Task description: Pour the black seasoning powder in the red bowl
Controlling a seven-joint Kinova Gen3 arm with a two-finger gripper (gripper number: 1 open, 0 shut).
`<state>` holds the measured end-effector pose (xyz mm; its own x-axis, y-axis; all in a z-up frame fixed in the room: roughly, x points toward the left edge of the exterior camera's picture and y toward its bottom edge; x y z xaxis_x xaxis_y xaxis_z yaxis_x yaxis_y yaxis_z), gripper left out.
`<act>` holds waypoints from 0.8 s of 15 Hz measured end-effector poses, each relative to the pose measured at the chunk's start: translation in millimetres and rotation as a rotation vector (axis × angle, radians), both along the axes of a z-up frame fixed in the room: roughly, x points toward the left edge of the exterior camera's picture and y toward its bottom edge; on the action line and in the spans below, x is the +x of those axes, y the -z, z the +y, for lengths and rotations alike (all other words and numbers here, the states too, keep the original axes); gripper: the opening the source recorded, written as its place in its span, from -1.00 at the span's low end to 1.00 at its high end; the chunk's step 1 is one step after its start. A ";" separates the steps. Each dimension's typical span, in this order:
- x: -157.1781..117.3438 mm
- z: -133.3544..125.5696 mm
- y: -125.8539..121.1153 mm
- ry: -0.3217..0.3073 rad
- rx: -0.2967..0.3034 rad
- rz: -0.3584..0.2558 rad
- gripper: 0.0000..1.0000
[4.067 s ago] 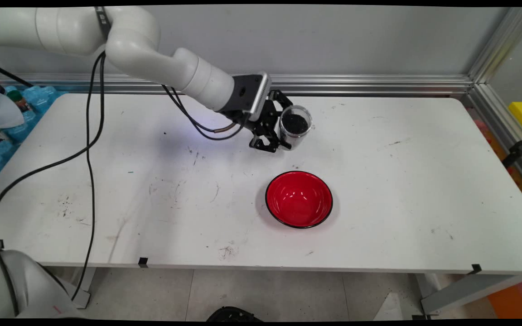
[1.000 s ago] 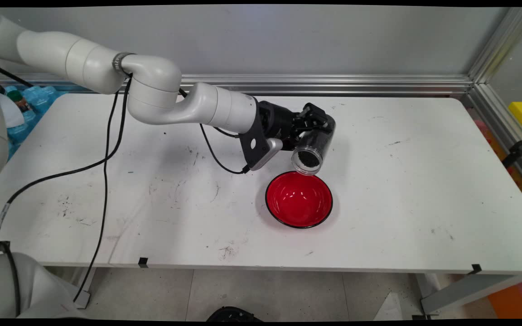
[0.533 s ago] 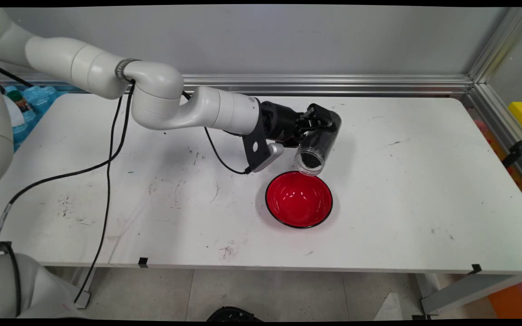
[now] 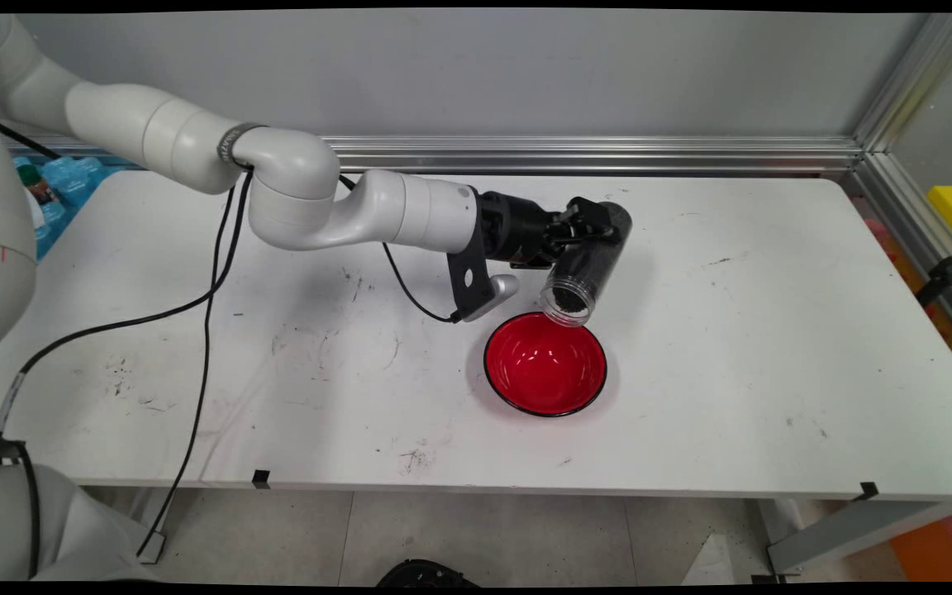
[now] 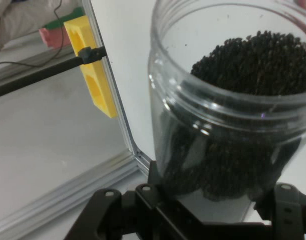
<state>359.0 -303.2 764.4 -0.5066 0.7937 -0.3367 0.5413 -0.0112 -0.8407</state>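
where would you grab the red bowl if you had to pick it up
By the rim, from straight above. The bowl sits upright and open on the table, its sloped round wall too wide to span, so one finger goes inside and one outside the thin black edge. The near rim is freest: the jar in the pincer hangs tilted over the far rim.

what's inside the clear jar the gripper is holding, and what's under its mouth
The clear jar holds small black grains, heaped toward its mouth. The gripper tilts it over the far rim of the red bowl, whose visible inside is bare.
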 end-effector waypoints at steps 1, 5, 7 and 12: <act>-1.1 -0.5 1.4 0.005 -0.010 -0.001 -1.00; -4.3 -2.5 5.8 0.015 -0.039 -0.004 -1.00; -5.5 -3.4 8.1 0.018 -0.054 -0.007 -1.00; -6.0 -3.2 12.8 0.027 -0.085 -0.017 -1.00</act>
